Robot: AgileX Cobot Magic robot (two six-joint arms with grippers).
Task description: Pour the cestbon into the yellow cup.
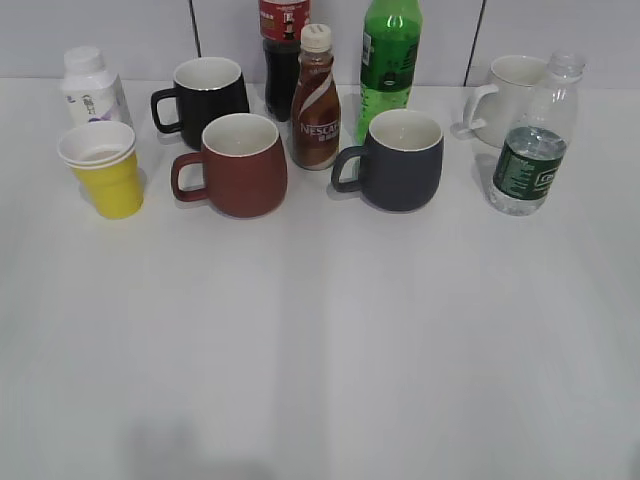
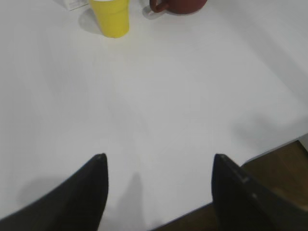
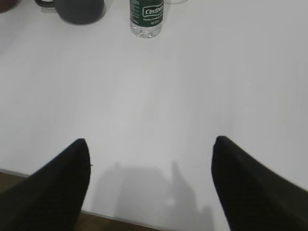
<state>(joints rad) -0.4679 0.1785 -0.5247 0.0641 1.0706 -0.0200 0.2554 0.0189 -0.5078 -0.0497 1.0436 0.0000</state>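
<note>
The cestbon (image 1: 533,140), a clear bottle with a dark green label and no cap, stands upright at the right of the white table; it also shows at the top of the right wrist view (image 3: 147,17). The yellow cup (image 1: 105,170) stands at the left, also at the top of the left wrist view (image 2: 111,17). My left gripper (image 2: 159,161) is open and empty above the table's near edge, far from the cup. My right gripper (image 3: 151,144) is open and empty near the front edge, far short of the bottle. Neither gripper shows in the exterior view.
A red-brown mug (image 1: 237,165), a black mug (image 1: 205,95), a dark grey mug (image 1: 398,160) and a white mug (image 1: 510,95) stand in the back half. A Nescafe bottle (image 1: 316,100), a bright green bottle (image 1: 390,55), a cola bottle (image 1: 282,50) and a white bottle (image 1: 90,90) stand among them.
</note>
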